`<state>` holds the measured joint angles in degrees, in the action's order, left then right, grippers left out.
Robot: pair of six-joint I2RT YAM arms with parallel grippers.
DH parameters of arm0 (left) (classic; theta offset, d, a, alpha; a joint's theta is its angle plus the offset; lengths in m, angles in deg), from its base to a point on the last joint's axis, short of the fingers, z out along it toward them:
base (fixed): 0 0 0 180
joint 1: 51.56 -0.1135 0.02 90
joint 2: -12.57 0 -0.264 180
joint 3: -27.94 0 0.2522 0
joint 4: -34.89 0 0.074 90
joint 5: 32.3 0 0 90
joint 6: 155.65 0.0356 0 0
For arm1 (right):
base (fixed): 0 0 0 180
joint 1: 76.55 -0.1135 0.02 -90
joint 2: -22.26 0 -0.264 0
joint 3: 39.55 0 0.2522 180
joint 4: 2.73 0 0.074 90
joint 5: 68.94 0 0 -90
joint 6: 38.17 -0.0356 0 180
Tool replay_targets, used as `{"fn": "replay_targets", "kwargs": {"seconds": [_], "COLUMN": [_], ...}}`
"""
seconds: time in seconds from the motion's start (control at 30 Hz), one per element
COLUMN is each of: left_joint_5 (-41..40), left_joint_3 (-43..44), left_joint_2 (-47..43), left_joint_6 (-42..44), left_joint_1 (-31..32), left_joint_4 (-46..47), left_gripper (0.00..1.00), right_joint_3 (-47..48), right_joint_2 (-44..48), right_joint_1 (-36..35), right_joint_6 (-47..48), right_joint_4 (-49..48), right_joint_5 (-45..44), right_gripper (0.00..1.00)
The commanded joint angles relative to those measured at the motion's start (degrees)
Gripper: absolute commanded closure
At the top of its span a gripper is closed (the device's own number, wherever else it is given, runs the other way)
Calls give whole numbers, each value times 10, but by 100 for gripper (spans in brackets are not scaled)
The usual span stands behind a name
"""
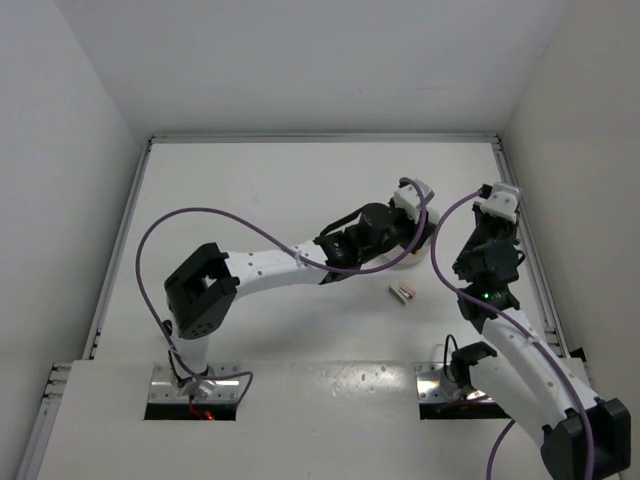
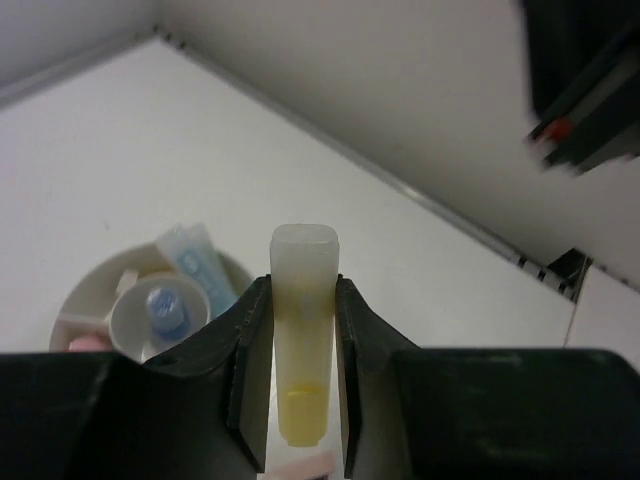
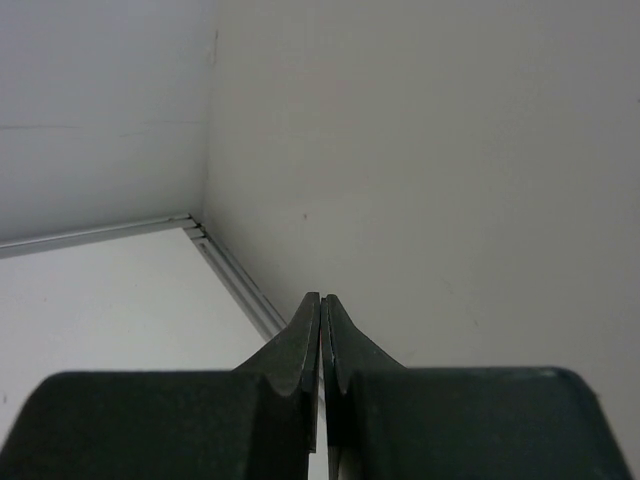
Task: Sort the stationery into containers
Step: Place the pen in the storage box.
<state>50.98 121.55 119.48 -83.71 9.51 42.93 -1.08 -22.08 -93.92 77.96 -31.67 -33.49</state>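
My left gripper [image 2: 303, 292] is shut on a pale yellow stick [image 2: 303, 330] and holds it upright just right of the round white divided dish [image 2: 78, 298]. The dish holds a clear blue-capped bottle [image 2: 163, 310], a light blue stick [image 2: 196, 258] and a bit of pink at its near edge. In the top view my left arm covers most of the dish [image 1: 413, 260]. A small pink and tan block pair [image 1: 403, 293] lies on the table just in front of it. My right gripper [image 3: 322, 300] is shut and empty, raised toward the back right corner.
White walls enclose the table on the left, back and right, with a metal rail [image 3: 235, 285] along the foot of the right wall. My right arm [image 1: 490, 265] stands close to the right of the dish.
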Motion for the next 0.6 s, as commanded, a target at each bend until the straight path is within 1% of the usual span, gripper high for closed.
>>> {"fn": "replay_targets", "kwargs": {"seconds": [0.0, 0.1, 0.17, 0.2, 0.37, 0.5, 0.57], "left_joint_5": [-2, 7, 7, -13, -67, -78, -83], "left_joint_3": [65, 116, 129, 138, 157, 186, 202], "left_joint_2": [4, 52, 77, 99, 146, 182, 194], "left_joint_6": [67, 86, 93, 93, 93, 93, 93], "left_joint_1": [11, 11, 11, 11, 11, 11, 11], "left_joint_4": [55, 55, 69, 83, 108, 108, 103], "left_gripper": [100, 100, 100, 100, 100, 100, 100], "right_joint_3": [-3, -9, -9, -15, -29, -34, -40], "right_joint_2": [-5, -5, -5, -5, 0, 0, 0], "right_joint_1": [2, 7, 8, 8, 13, 13, 13], "right_joint_6": [-3, 3, 3, 8, 23, 30, 35], "right_joint_4": [-44, -60, -60, -67, -112, -142, -142], "right_joint_5": [-5, -5, -5, -5, -11, -11, -11], "right_gripper": [100, 100, 100, 100, 100, 100, 100]}}
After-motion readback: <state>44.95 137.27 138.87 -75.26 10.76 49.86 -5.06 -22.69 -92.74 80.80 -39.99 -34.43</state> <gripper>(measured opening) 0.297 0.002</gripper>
